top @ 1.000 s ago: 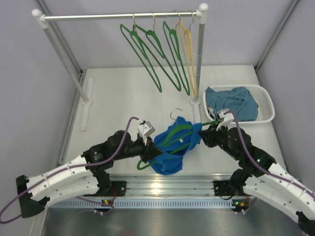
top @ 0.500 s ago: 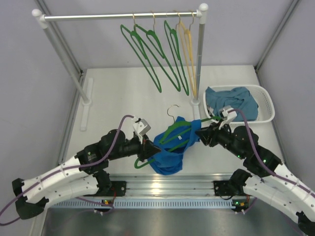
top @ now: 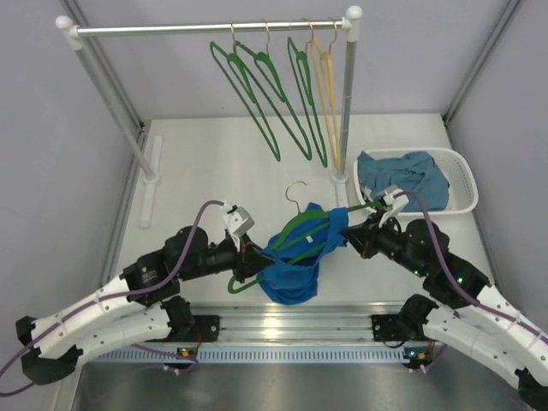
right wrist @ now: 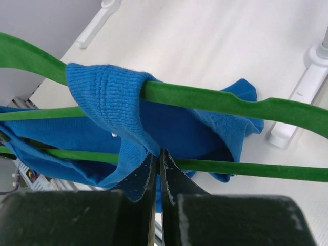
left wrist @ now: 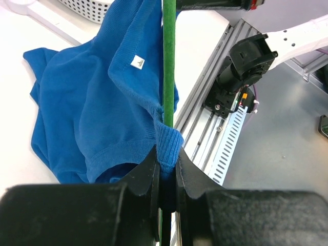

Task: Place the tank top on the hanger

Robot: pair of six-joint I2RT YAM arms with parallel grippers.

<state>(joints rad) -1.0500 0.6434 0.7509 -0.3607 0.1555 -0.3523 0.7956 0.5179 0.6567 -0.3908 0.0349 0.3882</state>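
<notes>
Top external: tank top (top: 291, 274) held up above table (top: 214, 163) between both grippers

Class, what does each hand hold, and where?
The left hand grips the hanger bar with the tank top edge pinched against it; the right hand pinches the top's strap below a hanger arm.

Pale grey walls (top: 171, 86), white tabletop (top: 214, 163), metal clothes rail (top: 205, 29) on white posts (top: 104, 94), white basket (top: 463, 184) at right
</notes>
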